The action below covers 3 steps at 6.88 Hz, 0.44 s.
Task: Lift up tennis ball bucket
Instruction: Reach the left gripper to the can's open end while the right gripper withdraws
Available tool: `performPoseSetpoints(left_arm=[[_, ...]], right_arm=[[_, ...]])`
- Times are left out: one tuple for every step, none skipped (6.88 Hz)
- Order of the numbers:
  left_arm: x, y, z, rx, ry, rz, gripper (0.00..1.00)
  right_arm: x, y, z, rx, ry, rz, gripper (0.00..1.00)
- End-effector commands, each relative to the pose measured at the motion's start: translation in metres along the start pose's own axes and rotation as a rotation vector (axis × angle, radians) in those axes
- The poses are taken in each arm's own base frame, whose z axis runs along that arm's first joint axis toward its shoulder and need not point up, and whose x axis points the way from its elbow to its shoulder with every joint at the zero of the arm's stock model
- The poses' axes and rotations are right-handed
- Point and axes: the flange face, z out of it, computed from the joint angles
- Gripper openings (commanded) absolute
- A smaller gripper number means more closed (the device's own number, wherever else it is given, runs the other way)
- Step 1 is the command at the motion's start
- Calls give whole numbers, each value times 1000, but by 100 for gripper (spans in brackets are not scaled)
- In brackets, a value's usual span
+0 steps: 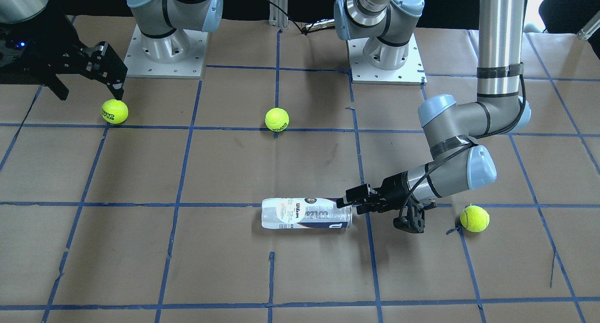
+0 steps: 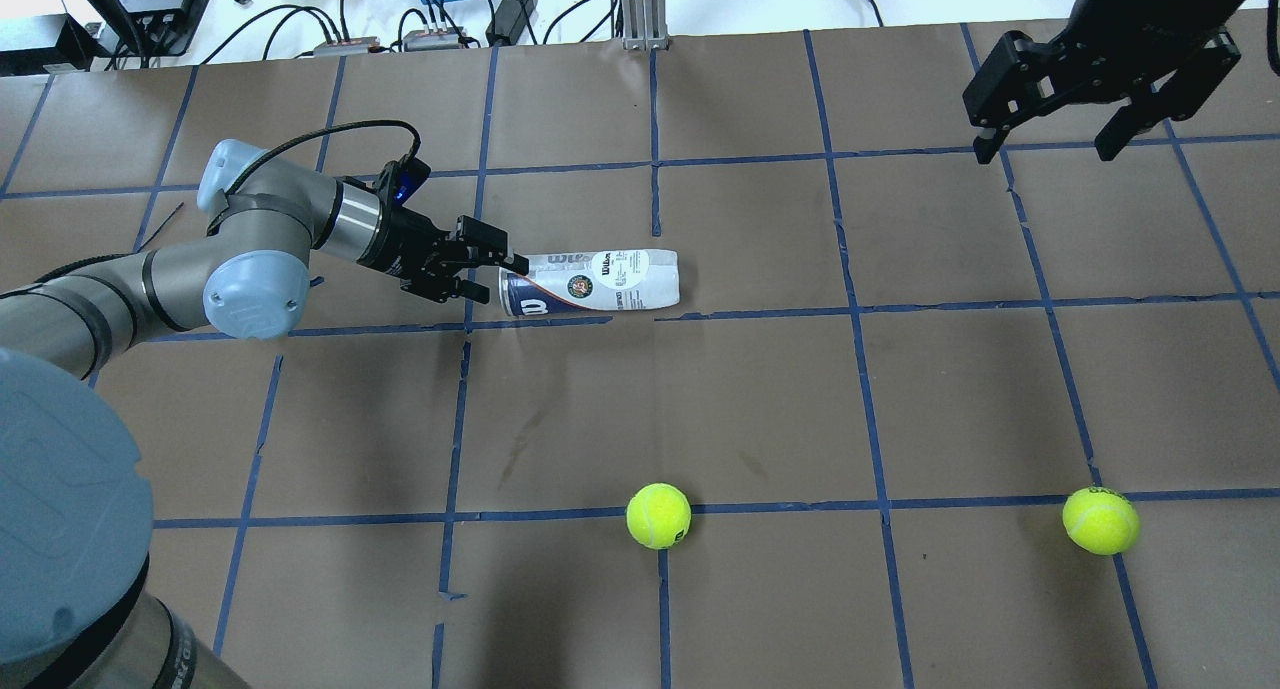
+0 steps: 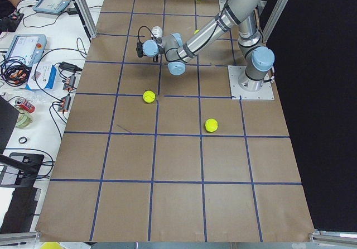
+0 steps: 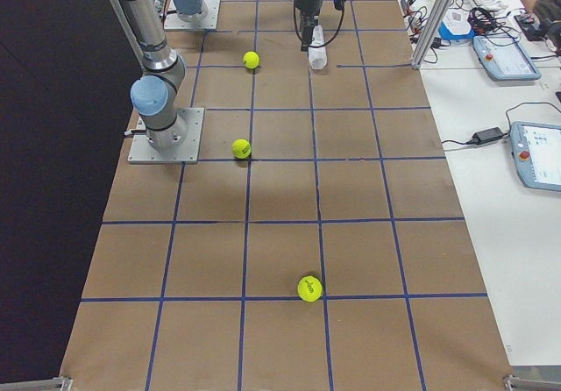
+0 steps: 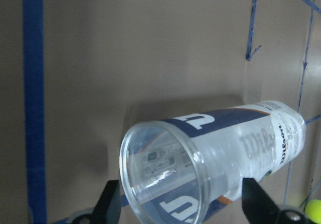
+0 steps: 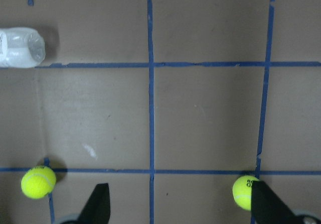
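The tennis ball bucket [image 2: 600,281] lay on its side on the table [image 2: 760,389]. The step was the approach: the left gripper [image 2: 500,279] was spread on both sides of the open rim. Next, I think, it must advance slightly and close gently before lifting. The right gripper [image 2: 1046,152] hung spread, well apart

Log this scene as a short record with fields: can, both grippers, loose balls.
tennis ball bucket: on its side on the table, mouth toward left gripper, looks empty
left gripper: open, jaws straddling the bucket's mouth
right gripper: open, raised, far from the bucket
tennis balls: five, loose, none touching the bucket
lift: not yet begun
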Motion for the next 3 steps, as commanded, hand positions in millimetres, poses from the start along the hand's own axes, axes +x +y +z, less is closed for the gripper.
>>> performPoseSetpoints(left_arm=[[10,-2,10,-2,80,-8,58],[10,-2,10,-2,82,-15,34],[18,-3,5,9,83,-8,16]], right_arm=[[-20,-17,-4,37,6,11,100],[-28,-27,-10,43,5,-3,100],[-47,-28,-5,42,8,-18,100]])
